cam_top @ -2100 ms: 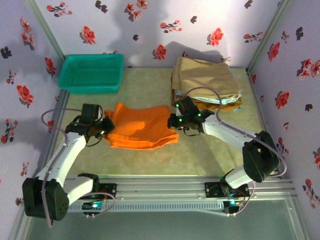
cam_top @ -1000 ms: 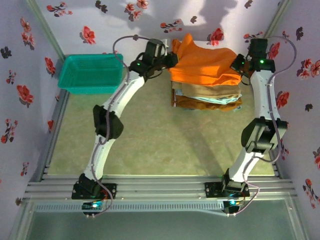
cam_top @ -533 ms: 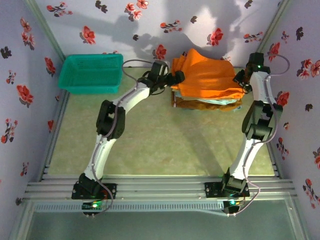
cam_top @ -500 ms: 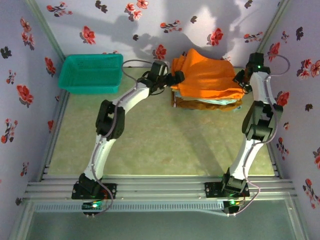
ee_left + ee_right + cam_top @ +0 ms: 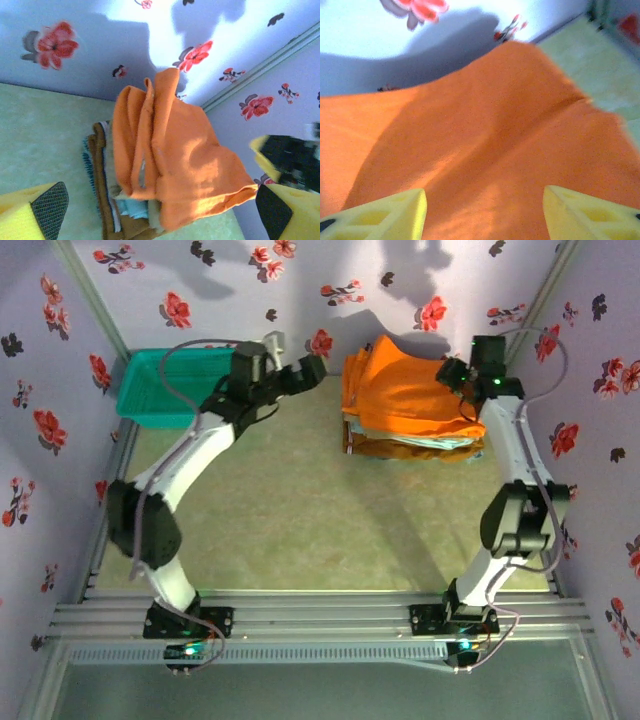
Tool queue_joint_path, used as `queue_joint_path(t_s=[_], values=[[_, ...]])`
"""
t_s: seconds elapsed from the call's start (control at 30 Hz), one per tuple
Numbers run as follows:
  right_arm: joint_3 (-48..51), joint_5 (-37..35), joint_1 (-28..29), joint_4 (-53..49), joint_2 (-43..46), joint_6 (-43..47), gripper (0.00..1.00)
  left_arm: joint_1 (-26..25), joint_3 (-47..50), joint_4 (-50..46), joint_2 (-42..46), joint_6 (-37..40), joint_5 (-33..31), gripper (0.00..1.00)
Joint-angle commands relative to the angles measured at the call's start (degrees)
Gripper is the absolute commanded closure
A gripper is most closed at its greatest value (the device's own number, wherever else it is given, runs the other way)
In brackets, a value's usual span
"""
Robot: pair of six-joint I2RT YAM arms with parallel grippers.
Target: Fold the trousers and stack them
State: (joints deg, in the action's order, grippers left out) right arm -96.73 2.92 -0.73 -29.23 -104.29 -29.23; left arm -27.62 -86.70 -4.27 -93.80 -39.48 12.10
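The orange trousers (image 5: 405, 390) lie folded on top of the garment pile at the back right, a little rumpled along their left edge. In the left wrist view the trousers (image 5: 185, 160) rest over brown and light blue layers (image 5: 131, 207). My left gripper (image 5: 310, 368) hangs open to the left of the pile, apart from it, and its fingers (image 5: 50, 210) hold nothing. My right gripper (image 5: 455, 375) hovers open over the right part of the trousers. Its yellow fingers (image 5: 395, 210) stand wide apart above the orange cloth (image 5: 485, 150), with nothing between them.
A teal basket (image 5: 180, 385) stands at the back left, just behind the left arm. Tan, light blue and brown folded garments (image 5: 420, 445) lie under the trousers. Flowered walls close in the back and both sides, and the green table top (image 5: 320, 510) spreads out in front.
Both grippers carried the trousers from mid-table onto the pile and let go. The left gripper has drawn back to the left, toward the basket; the right gripper has shifted inward over the cloth.
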Motion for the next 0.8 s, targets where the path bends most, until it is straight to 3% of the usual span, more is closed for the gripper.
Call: queue_joint_path(t_s=[0.0,0.17,0.4,0.5,0.6,0.67,0.77], values=[[1.75,5.25,-0.41,1.46,-9.04,-3.88,0.39,1.74,10.85,2.55,7.91,2.73,-1.9,0.0],[0.69,9.17,-0.28,0.83,-14.61,-4.19,0.4,5.72,27.0,1.11,24.31,4.03,-4.45,0.0],[-5.73,10.58,-0.24,-4.6,-3.92,-1.45,0.33,9.72,37.32,-12.84,47.77,7.25,-12.9,0.0],[-1.62,14.36,0.54,-1.38,6.85,-2.42,0.28,9.78,37.03,-20.74,54.75,8.27,-19.03,0.0],[8.55,13.54,2.78,2.75,22.18,-2.24,0.13,9.79,33.91,-32.02,59.12,5.6,-30.22,0.0],[17.07,12.4,4.77,6.23,33.12,-0.2,0.01,9.77,31.82,-37.33,60.0,7.12,-32.85,0.0],[31.7,-1.8,8.16,12.68,49.39,-6.2,0.01,9.85,30.7,-43.26,59.8,6.71,-34.94,0.0]])
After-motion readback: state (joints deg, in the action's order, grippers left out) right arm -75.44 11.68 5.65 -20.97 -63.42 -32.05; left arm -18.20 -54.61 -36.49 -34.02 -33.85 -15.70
